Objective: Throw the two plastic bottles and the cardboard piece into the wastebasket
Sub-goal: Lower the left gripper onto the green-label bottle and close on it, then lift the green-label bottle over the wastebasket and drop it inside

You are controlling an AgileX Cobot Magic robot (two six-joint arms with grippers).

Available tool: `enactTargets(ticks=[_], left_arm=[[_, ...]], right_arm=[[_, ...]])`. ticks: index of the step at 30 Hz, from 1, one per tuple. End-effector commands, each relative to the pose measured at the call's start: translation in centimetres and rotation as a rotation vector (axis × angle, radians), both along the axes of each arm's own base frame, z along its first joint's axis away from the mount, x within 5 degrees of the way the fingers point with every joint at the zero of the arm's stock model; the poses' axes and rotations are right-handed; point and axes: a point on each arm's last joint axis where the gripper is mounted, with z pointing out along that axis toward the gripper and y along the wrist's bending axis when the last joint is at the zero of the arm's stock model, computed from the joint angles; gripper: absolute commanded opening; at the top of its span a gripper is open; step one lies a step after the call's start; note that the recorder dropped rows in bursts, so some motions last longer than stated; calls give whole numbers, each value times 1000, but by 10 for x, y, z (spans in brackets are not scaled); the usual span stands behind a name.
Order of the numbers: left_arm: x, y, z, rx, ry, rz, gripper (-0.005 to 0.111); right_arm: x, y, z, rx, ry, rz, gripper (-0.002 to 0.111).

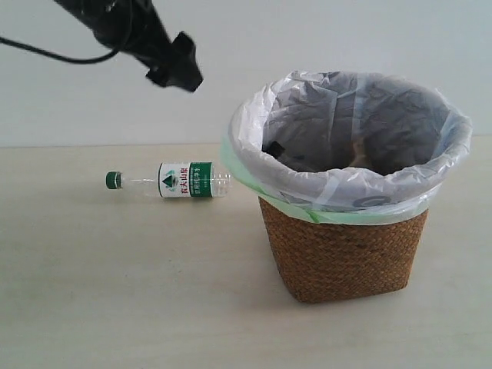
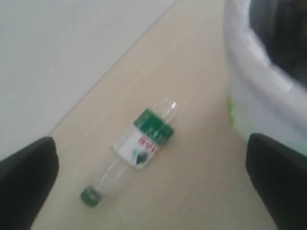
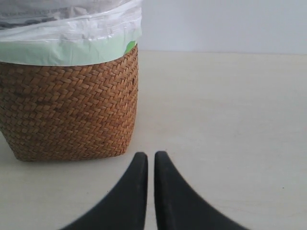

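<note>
Green-capped bottle (image 1: 173, 181) lies on its side on the desk (image 1: 115, 292), left of the wastebasket (image 1: 342, 246), with its cap pointing away from the basket and its base just beside the bag's pale green edge. The left gripper (image 1: 178, 65) hangs high above the bottle, also left of the wastebasket. Its fingers are spread wide with nothing between them, and the left wrist view looks straight down on the bottle. Inside the wastebasket's white liner (image 1: 254, 123) a dark shape (image 1: 273, 147) and a beige patch (image 1: 355, 157) show low down. They may be the other bottle and the cardboard piece, though they are too hidden to be sure, so this bottle looks like the last item left. The right gripper is back in front of the wastebasket and to its right, fingertips pressed almost together and holding nothing. The main risk is the pick: the bottle is round, light and smooth, so fingers that close off-centre or on the slick label could send it rolling across the desk or squirting out. A descent too close to the wastebasket could catch the loose liner or nudge the basket. At the drop, a release short of the rim would bounce the bottle off the puffed-up bag and back onto the desk.
</note>
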Motion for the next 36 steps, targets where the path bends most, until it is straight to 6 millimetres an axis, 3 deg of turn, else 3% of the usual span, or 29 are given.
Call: enactTargets(ticks=[1, 3, 6, 11, 30, 36], left_arm=[[2, 10, -39, 273, 17, -100, 108], [5, 9, -61, 349, 38, -182, 108], [9, 1, -87, 286, 110, -185, 108], [28, -4, -128, 380, 98, -243, 108], [72, -24, -219, 438, -123, -340, 108], [80, -30, -236, 433, -225, -377, 108]], right_arm=[[0, 0, 1, -9, -16, 2, 2], [0, 0, 1, -9, -16, 2, 2], [0, 0, 1, -9, -16, 2, 2], [0, 0, 1, -9, -16, 2, 2], [0, 0, 1, -9, -16, 2, 2], [0, 0, 1, -9, -16, 2, 2]])
